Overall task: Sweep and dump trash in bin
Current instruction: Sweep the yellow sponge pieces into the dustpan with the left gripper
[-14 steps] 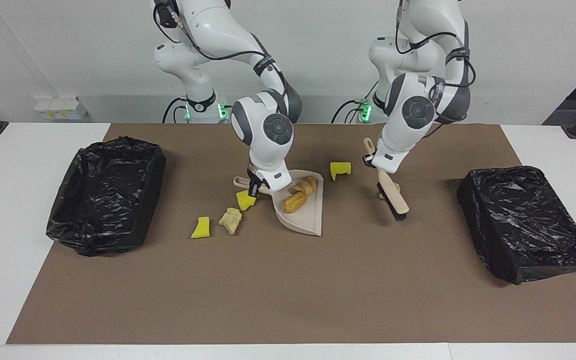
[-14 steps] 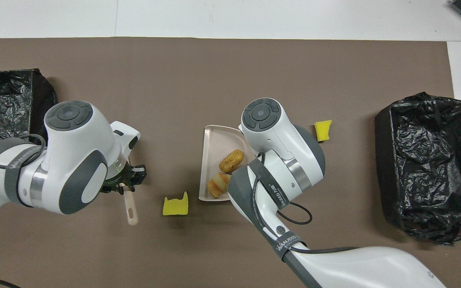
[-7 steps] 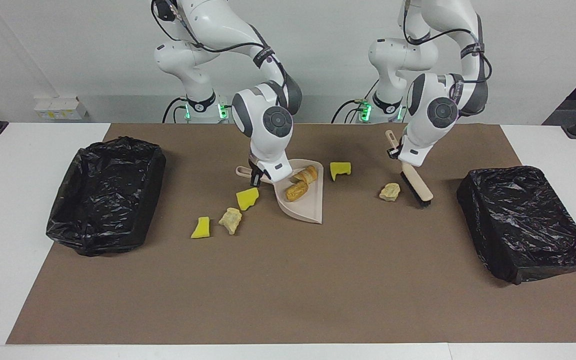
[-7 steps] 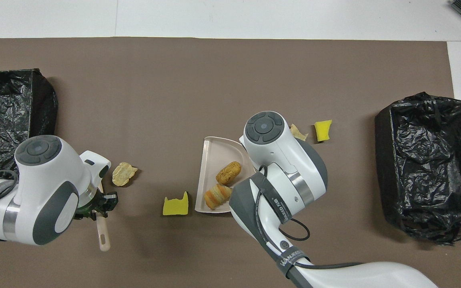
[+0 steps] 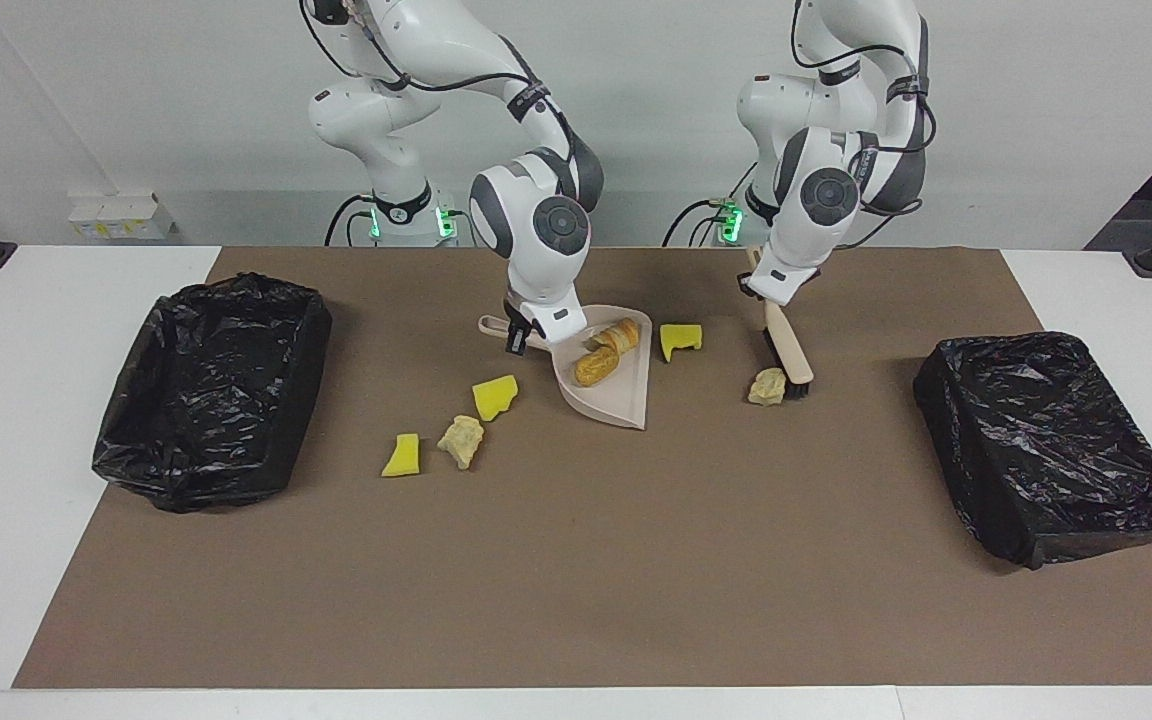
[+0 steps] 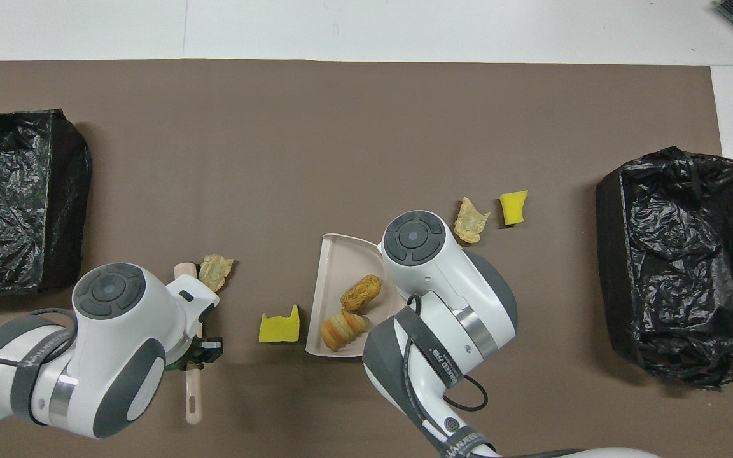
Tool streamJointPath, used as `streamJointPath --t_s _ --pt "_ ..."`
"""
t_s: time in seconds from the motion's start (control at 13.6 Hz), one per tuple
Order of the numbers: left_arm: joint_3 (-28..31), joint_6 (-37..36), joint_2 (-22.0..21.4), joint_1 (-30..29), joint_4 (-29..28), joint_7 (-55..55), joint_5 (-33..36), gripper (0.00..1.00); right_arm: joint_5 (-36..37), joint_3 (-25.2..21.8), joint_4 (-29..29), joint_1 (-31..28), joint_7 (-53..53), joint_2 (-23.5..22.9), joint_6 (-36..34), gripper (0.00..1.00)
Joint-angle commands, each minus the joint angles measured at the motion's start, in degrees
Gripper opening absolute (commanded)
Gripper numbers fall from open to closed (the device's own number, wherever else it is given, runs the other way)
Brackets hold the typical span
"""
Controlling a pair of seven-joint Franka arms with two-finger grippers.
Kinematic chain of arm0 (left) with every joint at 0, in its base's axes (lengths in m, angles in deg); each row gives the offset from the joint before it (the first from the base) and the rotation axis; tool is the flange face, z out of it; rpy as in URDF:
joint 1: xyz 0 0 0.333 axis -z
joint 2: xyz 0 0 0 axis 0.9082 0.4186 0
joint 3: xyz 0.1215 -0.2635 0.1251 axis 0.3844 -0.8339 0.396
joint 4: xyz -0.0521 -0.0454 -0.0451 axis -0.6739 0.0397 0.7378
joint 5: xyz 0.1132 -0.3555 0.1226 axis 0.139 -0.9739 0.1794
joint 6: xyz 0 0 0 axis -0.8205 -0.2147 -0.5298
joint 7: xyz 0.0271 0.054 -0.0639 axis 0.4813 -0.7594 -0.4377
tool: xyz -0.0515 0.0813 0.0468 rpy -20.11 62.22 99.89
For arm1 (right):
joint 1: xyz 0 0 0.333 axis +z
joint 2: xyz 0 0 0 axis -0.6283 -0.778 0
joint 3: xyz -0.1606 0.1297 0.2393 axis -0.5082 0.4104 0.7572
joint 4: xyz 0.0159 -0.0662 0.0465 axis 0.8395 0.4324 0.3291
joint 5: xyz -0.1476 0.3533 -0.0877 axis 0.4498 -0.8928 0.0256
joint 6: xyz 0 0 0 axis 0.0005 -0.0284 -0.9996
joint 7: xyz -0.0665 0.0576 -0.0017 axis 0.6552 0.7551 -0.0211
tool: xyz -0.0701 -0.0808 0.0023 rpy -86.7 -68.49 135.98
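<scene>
Facing view
Left gripper [image 5: 765, 303]: clenched on the brush [image 5: 786, 352], bristles down on the brown mat [image 5: 576, 560], touching a beige lump [image 5: 766, 386].
Right gripper [image 5: 515, 338]: clamped on the dustpan [image 5: 616, 398] handle; pan holds two orange-brown bread lumps [image 5: 604, 355].
Loose trash: yellow sponge chunk [image 5: 681, 340] just beside the pan, toward the left arm's end; another chunk [image 5: 494, 396], a pale scrap [image 5: 461, 440] and a small yellow piece [image 5: 401, 455] toward the right arm's end.
Bins: black-lined bin [image 5: 211, 390] and second bin [image 5: 1051, 445] at the table's ends.

Overhead view
Brush [image 6: 193, 394]: handle shows below the left wrist.
Dustpan [image 6: 335, 254]: between the grippers, near a yellow chunk [image 6: 279, 327].
</scene>
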Motion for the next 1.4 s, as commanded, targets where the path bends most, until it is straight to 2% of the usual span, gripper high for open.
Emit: streamJointPath --t_s 0.0,0.22,0.44,0.74,1.03,1.33 --pt "0.5 4.5 0.8 3.5 -1.4 0.1 -3.0 0.00 -1.0 0.2 2.1 -0.2 -0.9 1.9 0.9 0.00" --pt "0.5 10.3 3.9 8.6 0.3 0.3 -8.6 0.00 -1.0 0.2 2.1 -0.3 -0.9 1.9 1.1 0.00" --pt "0.4 13.0 6.9 13.0 4.0 0.3 -12.9 0.00 -1.0 0.2 2.1 -0.3 -0.9 1.8 1.1 0.00" --pt "0.2 18.1 7.3 19.4 5.2 0.2 -16.8 0.00 -1.0 0.2 2.2 -0.3 -0.9 1.9 1.2 0.00" --pt "0.2 18.1 7.7 24.8 6.9 4.0 -17.3 0.00 -1.0 0.2 2.2 -0.3 -0.9 1.9 1.2 0.00" --pt "0.9 13.2 6.7 22.6 8.3 3.6 -16.4 0.00 -1.0 0.2 2.2 -0.3 -1.0 1.8 1.2 0.00"
